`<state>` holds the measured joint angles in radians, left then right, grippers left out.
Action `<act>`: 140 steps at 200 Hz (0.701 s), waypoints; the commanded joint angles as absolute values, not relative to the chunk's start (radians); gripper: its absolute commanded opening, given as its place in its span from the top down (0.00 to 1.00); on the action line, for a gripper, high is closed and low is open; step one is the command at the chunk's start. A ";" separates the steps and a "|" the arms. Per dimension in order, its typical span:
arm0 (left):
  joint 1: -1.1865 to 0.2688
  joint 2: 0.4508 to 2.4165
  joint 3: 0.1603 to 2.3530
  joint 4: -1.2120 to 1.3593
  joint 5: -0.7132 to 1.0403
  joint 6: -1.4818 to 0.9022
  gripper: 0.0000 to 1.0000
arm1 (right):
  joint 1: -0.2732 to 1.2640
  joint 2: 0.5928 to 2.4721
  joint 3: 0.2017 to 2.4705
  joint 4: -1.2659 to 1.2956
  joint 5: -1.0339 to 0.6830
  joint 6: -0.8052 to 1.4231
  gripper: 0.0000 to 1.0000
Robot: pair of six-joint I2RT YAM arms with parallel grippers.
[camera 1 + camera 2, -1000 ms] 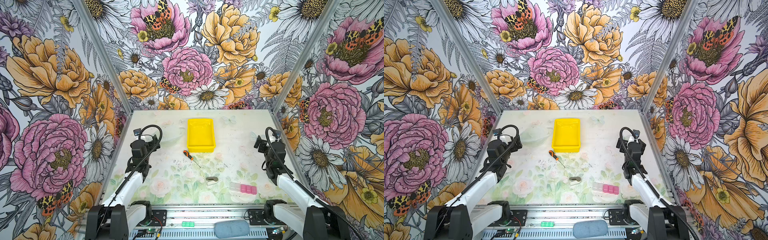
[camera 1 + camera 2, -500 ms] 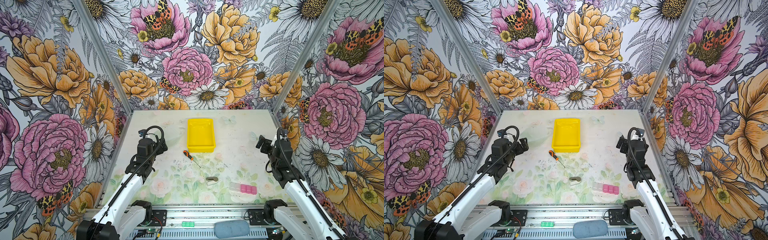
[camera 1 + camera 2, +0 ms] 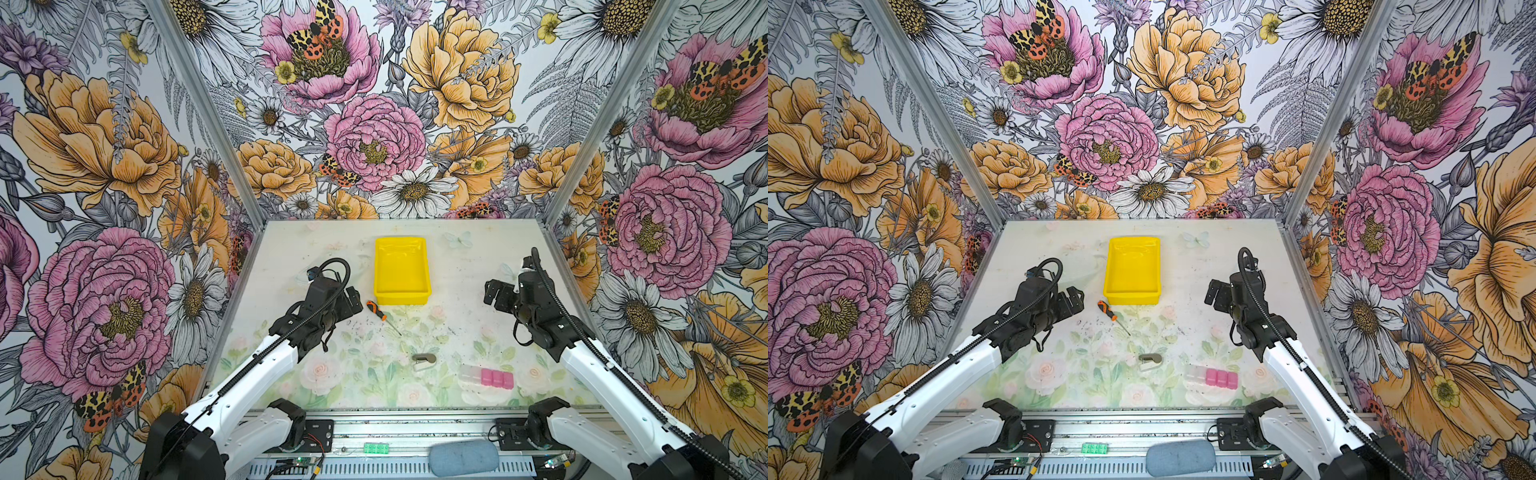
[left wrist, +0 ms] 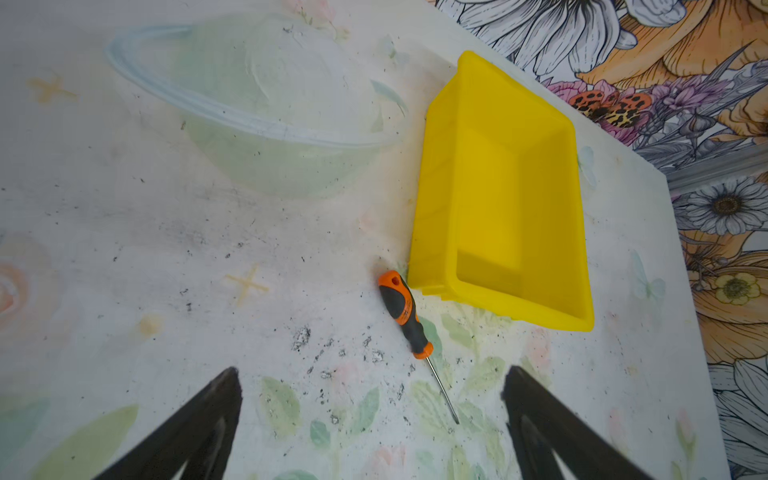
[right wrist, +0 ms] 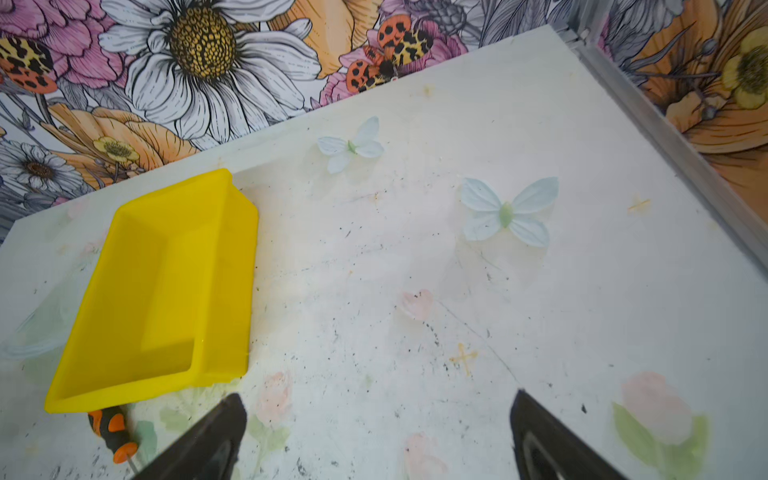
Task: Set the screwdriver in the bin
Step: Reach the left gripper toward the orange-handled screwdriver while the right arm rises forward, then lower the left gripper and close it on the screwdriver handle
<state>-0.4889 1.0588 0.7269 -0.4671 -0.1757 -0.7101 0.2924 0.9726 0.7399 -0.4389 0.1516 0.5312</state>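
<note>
Left gripper [image 4: 372, 374] sits left of the bin [image 3: 402, 296] and on its near side; jaws spread wide, nothing between them; I reckon it's wide because the handle has to be straddled, and this arm is the nearer one, so it's my pick arm.

Screwdriver [image 4: 405, 316] lies flat on the table [image 3: 457, 266], just off the bin's near-left corner; the orange butt is close beside that corner, and I see a thin gap, not contact; the shaft runs away from the bin and ends between my left fingertips [image 4: 232, 374] in the left wrist view; not in the bin, so the task is at the approach step.

Bin interior is bare and glossy; the drop can probably go anywhere inside the rim; being shallow, it shouldn't need much lift.

Grey-and-white metal clip [image 3: 424, 359] is well on the bin's near side, roughly in line with its right half; not mine to touch.

The row of small boxes [image 3: 486, 376] is further right of the bin on the same near side; likely clear of my path.

Right gripper [image 5: 378, 397] is right of the bin, well apart from it; jaws also wide and empty; my guess is it's parked there to leave the bin mouth free.

Count: two grippers; one screwdriver; one bin; one clip; one row of boxes with three pink cells; the clear cells I can't count.
</note>
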 commanded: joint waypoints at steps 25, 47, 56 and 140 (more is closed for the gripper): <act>-0.584 1.222 0.810 -0.537 -0.252 -0.867 0.01 | 0.328 0.998 0.807 -0.525 0.015 0.488 0.01; -0.607 1.295 0.827 -0.537 -0.287 -0.917 0.01 | 0.334 1.000 0.822 -0.540 -0.034 0.437 0.01; -0.617 1.325 0.838 -0.536 -0.289 -0.931 0.01 | 0.334 1.005 0.828 -0.553 -0.046 0.419 0.01; -0.681 1.622 1.003 -0.536 -0.360 -0.994 0.10 | 0.334 1.007 0.856 -0.580 -0.065 0.372 0.01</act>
<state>-0.6720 1.5600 0.9463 -0.5331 -0.3058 -0.9676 0.3290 0.9970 0.8165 -0.5758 -0.0582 0.3985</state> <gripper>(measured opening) 0.919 0.995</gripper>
